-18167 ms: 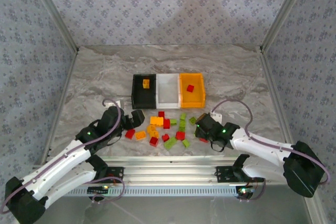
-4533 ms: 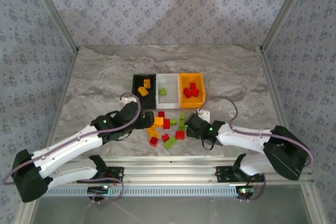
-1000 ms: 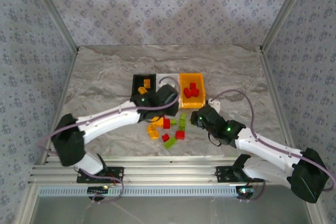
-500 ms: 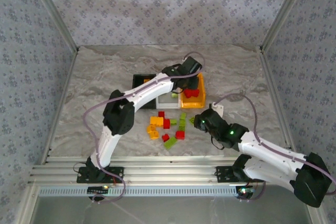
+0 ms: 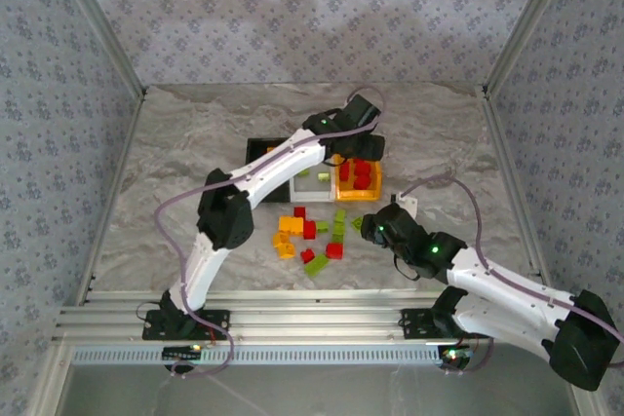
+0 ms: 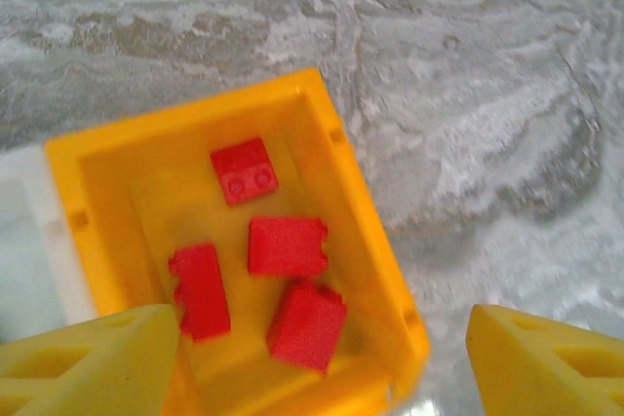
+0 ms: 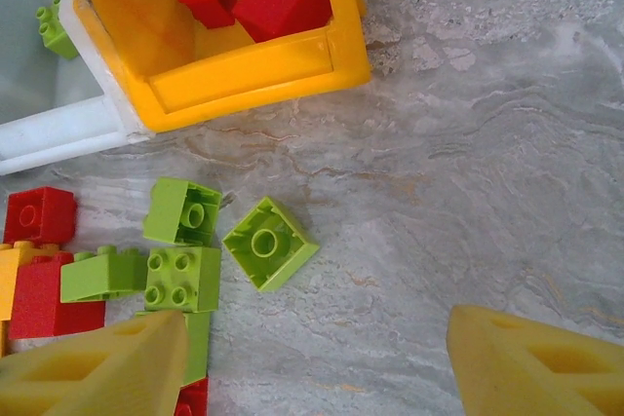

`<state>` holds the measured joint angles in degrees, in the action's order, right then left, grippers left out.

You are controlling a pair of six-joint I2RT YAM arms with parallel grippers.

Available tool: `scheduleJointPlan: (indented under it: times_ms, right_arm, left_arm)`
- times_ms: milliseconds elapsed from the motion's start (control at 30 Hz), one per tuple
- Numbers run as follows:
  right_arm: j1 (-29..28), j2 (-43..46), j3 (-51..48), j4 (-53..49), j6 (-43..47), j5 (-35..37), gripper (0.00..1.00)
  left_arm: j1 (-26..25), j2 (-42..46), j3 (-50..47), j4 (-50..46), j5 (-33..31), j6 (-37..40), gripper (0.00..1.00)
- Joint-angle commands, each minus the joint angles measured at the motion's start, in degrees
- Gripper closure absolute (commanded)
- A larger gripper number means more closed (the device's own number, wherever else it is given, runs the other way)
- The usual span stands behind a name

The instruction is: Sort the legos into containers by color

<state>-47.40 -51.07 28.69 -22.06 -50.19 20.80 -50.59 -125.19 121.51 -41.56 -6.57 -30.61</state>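
The top camera looks down from above and behind the arm bases, far off, taking in the whole table [image 5: 185, 143]. The left wrist camera looks steeply down, close, into the orange bin [image 6: 366, 231] just ahead of the left fingers [image 6: 88, 358]. The right wrist camera, also close and looking down, has that bin's corner ahead and left of the right fingers [image 7: 88, 367]. All three views share the bin.

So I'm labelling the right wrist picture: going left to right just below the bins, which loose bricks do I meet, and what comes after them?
red brick → lime green brick → angled lime green brick → bare marble table. The other green bricks lower down overlap these, so they are left out.
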Motion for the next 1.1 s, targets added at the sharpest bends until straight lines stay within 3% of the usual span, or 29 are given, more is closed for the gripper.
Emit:
scheduleJointPlan:
  times_ms: [0,100,167,367,533,800,1067]
  right_arm:
    - [0.15,-1.6,-0.77,0.83,-1.14,-0.57,0.27]
    - [0.19,-4.99,0.13,2.85,-0.97,-0.85,0.27]
    - [0.18,-7.8,0.91,4.05,-1.8,-0.37,0.27]
    - [1.06,-18.18,3.73,9.67,-2.72,-0.15,0.27]
    - [2.21,-25.91,6.85,13.35,-1.99,-1.33,0.28]
    - [3.29,-33.95,10.68,11.43,-4.14,-1.94,0.31]
    - [2.65,-33.83,9.26,5.45,-8.43,0.36,0.42]
  left_arm:
    - [-2.09,14.24,-10.92,7.18,2.27,-0.42,0.18]
    - [-3.17,25.29,-25.95,14.05,2.88,-2.03,0.14]
    - [-3.83,32.19,-35.48,16.69,2.22,-3.25,0.01]
    - [-4.7,50.8,-61.2,19.9,-1.7,-8.61,0.01]
    - [-4.74,65.7,-76.9,19.51,-5.22,-13.23,0.0]
    - [-4.71,84.73,-88.38,13.88,-10.62,-18.12,0.0]
    - [-4.61,88.01,-90.18,11.33,-12.23,-18.83,0.0]
